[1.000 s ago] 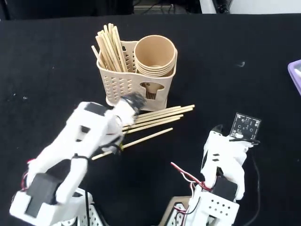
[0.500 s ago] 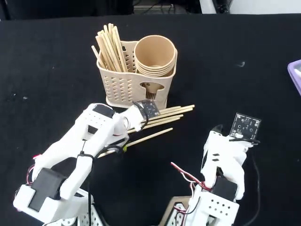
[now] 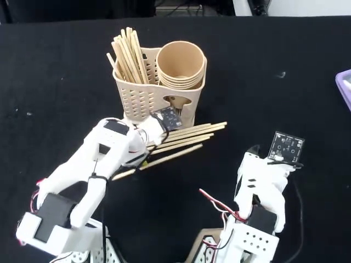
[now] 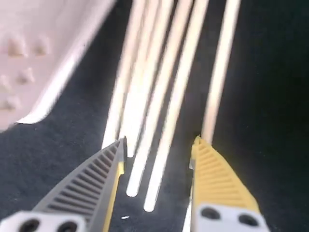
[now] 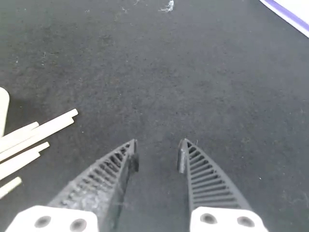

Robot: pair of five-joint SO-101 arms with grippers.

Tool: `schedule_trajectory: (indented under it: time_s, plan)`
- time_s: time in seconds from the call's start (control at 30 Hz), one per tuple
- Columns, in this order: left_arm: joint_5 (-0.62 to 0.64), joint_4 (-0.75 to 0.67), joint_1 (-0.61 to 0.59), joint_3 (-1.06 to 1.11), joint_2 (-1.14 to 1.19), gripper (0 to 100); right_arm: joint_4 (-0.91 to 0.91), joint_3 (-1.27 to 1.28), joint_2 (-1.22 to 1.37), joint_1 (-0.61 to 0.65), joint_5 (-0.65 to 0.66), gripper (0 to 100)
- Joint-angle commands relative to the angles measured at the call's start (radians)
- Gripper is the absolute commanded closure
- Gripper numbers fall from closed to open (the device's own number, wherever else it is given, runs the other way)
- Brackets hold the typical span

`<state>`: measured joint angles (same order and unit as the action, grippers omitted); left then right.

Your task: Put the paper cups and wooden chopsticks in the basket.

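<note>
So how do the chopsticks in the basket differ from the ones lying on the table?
The basket chopsticks stand bunched, leaning, in the basket; the table chopsticks lie flat, fanned out before it. The left claw, open, straddles some table chopsticks; nothing touches the basket chopsticks. Both are pale wooden sticks.

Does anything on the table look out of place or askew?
Yes. Several wooden chopsticks lie loose on the table beside the basket, not inside it. They fan out unevenly, and one chopstick lies apart from the rest. The paper cups stand neatly stacked in the basket.
</note>
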<state>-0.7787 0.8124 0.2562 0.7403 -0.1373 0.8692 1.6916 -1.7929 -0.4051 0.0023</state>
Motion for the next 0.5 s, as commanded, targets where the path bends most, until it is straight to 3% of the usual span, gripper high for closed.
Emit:
schedule_trajectory:
  time_s: [0.0,0.47]
  plan:
    - [-0.012,-0.014,0.01,-0.012,0.021,78,-0.003,-0.004,-0.015,0.011,-0.003,85.4]
    - [-0.011,-0.014,0.016,-0.008,0.037,78,-0.003,-0.004,-0.015,0.011,-0.003,85.4]
